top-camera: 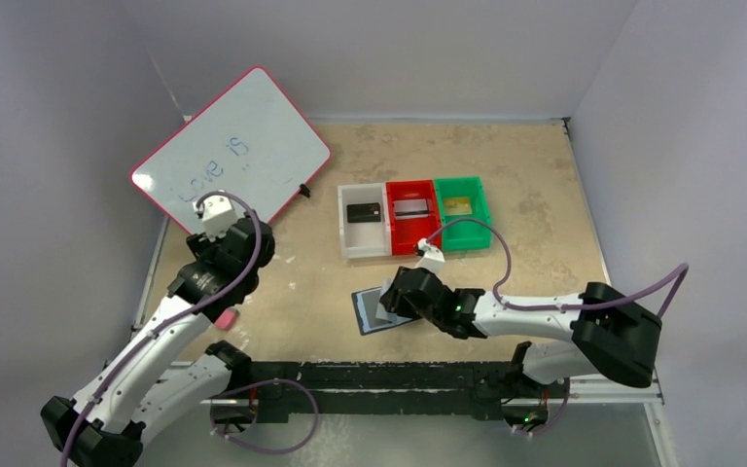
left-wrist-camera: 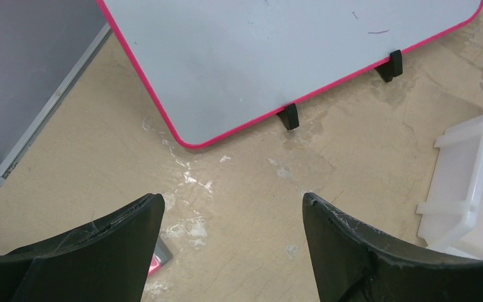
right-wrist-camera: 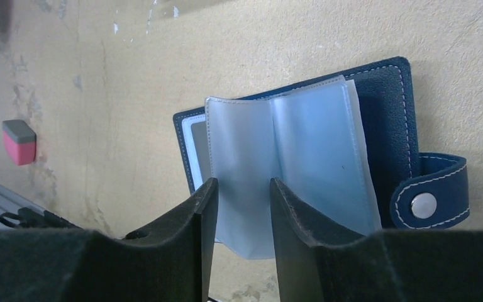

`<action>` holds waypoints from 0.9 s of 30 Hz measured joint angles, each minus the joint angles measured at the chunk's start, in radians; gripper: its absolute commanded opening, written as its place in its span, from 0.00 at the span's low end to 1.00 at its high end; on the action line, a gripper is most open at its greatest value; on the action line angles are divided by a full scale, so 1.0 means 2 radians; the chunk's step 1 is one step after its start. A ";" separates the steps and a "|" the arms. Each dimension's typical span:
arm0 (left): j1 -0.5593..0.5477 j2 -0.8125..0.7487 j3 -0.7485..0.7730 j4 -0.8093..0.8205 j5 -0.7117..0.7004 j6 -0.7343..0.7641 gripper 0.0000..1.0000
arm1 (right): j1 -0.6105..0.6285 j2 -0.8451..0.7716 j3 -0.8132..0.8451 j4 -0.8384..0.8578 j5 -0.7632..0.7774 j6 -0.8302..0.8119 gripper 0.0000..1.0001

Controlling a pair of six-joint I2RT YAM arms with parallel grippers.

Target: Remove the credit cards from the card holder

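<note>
Card holder: right half hidden under right tool in top view. Pink eraser: mostly behind left tool finger. White bin: cut by frame edge. Whiteboard writing: illegible.

Right hand perhaps pinching card holder's sleeves.

Tan, stained tabletop carries everything. Whiteboard with pink rim at 10 o'clock, propped on black feet. Three bins side by side near centre — white bin, red bin, green bin. Open navy card holder at 6 o'clock. Pink eraser at 8 o'clock — well apart from holder.
</note>
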 measured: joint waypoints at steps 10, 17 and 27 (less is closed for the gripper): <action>0.000 0.014 0.000 0.020 0.056 0.016 0.78 | 0.000 -0.012 0.000 -0.041 0.040 0.008 0.36; 0.000 0.051 -0.047 0.156 0.301 0.016 0.73 | -0.006 -0.032 -0.007 -0.039 0.049 0.012 0.38; -0.152 0.196 -0.077 0.304 0.397 -0.053 0.66 | -0.021 -0.060 -0.039 -0.023 0.045 0.006 0.43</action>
